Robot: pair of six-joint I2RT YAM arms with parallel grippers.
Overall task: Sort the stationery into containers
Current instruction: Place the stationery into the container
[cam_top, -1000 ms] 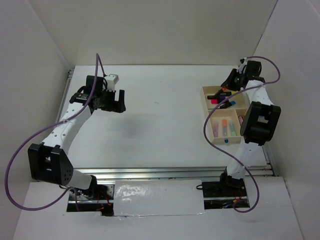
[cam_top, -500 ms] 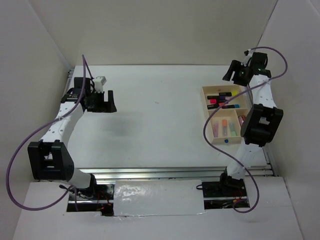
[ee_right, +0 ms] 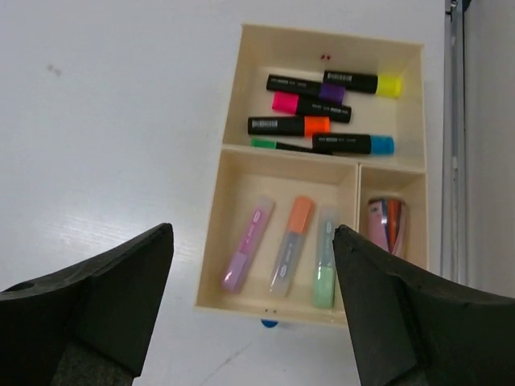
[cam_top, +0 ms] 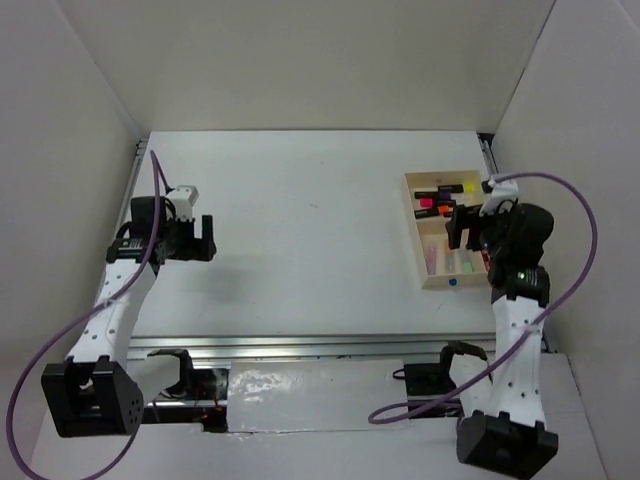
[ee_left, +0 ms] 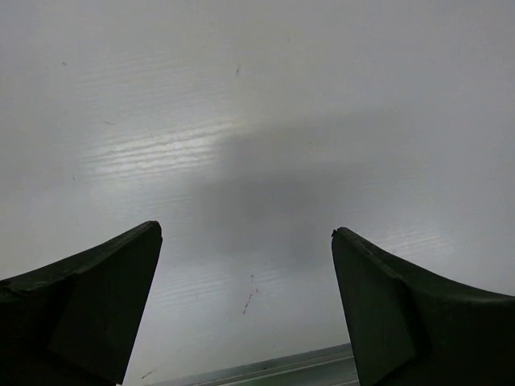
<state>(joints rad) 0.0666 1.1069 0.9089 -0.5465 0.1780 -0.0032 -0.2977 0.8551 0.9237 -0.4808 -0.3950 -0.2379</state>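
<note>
Tan wooden tray (ee_right: 330,34) by your tabletop's (cam_top: 320,220) right edge holds all visible stationery (ee_right: 322,121) | right claw (ee_right: 251,233) spread open, empty, directly above it | dark markers (ee_right: 288,125) lie crosswise, pastel markers (ee_right: 290,245) near-to-far | left claw (ee_left: 245,233) open, empty, near left edge, well apart.

Left arm (cam_top: 105,305) and right arm (cam_top: 515,330) at opposite sides, jaws wide apart (both pairs).
</note>
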